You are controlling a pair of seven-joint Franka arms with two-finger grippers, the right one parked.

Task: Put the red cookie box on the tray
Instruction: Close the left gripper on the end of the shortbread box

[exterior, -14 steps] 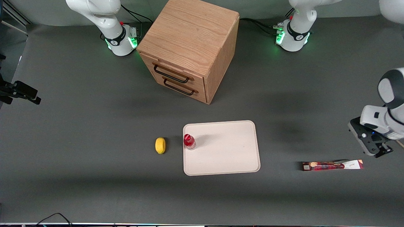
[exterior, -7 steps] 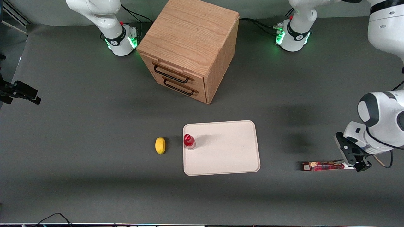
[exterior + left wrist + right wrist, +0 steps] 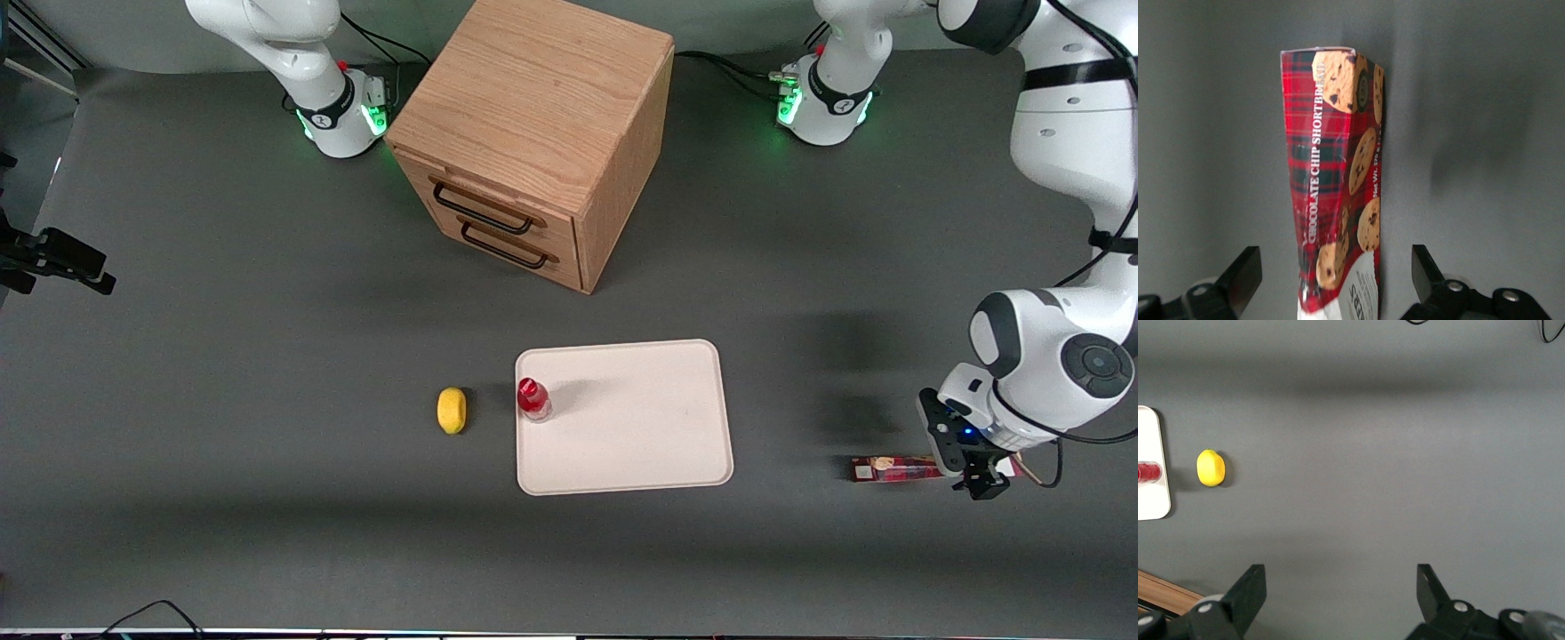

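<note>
**Cookie box status: on counter, tool spread above its white end**

Cookie box (image 3: pixel 893 468) lies flat on the counter (image 3: pixel 267 373) toward the working arm's end, well apart from the tray (image 3: pixel 640 444). The tool (image 3: pixel 976 476) hangs over the box's white end with its fingers (image 3: pixel 1238 277) spread wide, one on each side of the box (image 3: pixel 1338 200), neither touching it. The box is not grasped. In the wrist view the tartan print, cookie pictures and "CHOCOLATE CHIP SHORTBREAD" lettering face the camera.

On the tray, a bottle (image 3: pixel 532 399) with a red cap stands near the rim at the parked arm's side. A lemon (image 3: pixel 452 410) lies on the counter beside that rim. A cabinet (image 3: pixel 533 133) with two drawers stands farther from the front camera than the tray.
</note>
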